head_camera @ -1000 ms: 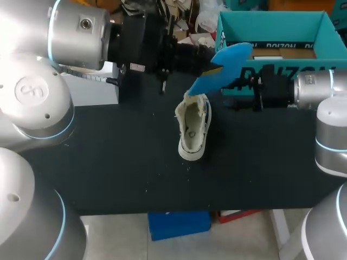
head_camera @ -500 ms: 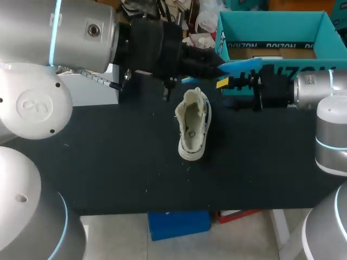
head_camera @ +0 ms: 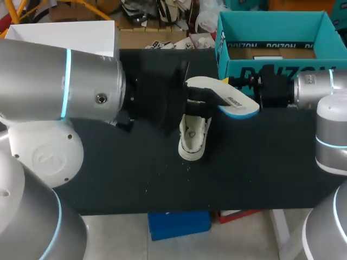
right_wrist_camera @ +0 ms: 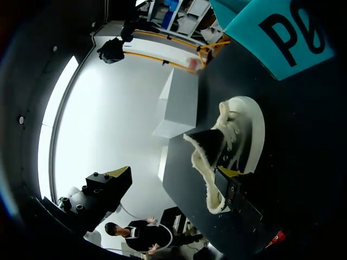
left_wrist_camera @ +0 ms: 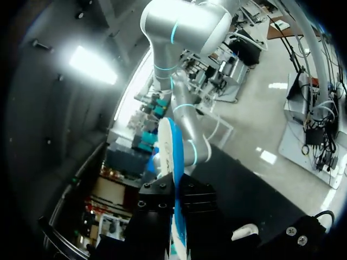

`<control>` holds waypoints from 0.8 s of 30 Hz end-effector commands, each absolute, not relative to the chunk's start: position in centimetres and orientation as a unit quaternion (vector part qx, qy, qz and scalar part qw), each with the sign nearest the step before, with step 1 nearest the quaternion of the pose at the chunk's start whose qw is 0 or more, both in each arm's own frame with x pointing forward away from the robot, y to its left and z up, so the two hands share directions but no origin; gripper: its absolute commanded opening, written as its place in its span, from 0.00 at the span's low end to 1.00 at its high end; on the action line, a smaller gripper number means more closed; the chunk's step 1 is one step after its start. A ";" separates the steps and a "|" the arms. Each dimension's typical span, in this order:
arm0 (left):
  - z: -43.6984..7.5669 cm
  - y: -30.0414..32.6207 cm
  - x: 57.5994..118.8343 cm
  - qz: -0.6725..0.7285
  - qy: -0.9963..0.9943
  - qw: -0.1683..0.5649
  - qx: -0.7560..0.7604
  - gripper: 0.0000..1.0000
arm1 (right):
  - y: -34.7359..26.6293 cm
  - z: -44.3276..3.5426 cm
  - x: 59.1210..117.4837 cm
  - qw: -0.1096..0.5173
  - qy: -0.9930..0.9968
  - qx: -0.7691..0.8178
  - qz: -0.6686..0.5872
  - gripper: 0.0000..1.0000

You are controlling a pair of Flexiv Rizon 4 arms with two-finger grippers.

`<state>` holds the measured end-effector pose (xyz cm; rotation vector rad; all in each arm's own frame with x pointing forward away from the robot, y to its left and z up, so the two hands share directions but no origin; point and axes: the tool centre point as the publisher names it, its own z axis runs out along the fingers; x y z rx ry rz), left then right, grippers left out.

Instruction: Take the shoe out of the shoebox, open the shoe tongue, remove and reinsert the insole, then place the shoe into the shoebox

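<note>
A cream sneaker (head_camera: 193,138) lies on the black table (head_camera: 108,173), opening upward. My left gripper (head_camera: 203,97) hovers over its far end, shut on the insole (head_camera: 225,97), which lies flat, white face up with a blue edge. In the left wrist view the insole (left_wrist_camera: 171,157) stands edge-on between the black fingers of that gripper (left_wrist_camera: 174,189). My right gripper (head_camera: 246,85) is just past the insole, by the teal shoebox (head_camera: 271,38). In the right wrist view it (right_wrist_camera: 173,173) stands wide open, the sneaker (right_wrist_camera: 227,146) ahead of it near one finger.
The teal shoebox (right_wrist_camera: 276,32) stands open at the table's back right. A white box (head_camera: 59,30) sits at the back left. My left arm's bulky links cover much of the table's left half.
My left arm has swung down and forward; the insole went from raised with its blue side up to flat with its white face up, over the shoe. The right arm has kept still.
</note>
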<state>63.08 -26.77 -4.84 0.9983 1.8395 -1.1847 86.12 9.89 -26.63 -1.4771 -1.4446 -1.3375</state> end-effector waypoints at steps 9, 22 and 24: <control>-6.4 -26.1 61.4 -0.469 0.685 0.393 0.395 0.00 | 10.0 -26.7 86.1 0.333 -0.553 -0.567 -0.513 1.00; -13.8 -24.8 58.3 -0.415 0.669 0.426 0.446 0.00 | 10.0 -26.7 86.1 0.333 -0.553 -0.567 -0.513 1.00; -14.6 -24.7 58.1 -0.400 0.658 0.433 0.469 0.00 | 10.0 -26.7 86.1 0.333 -0.553 -0.567 -0.513 1.00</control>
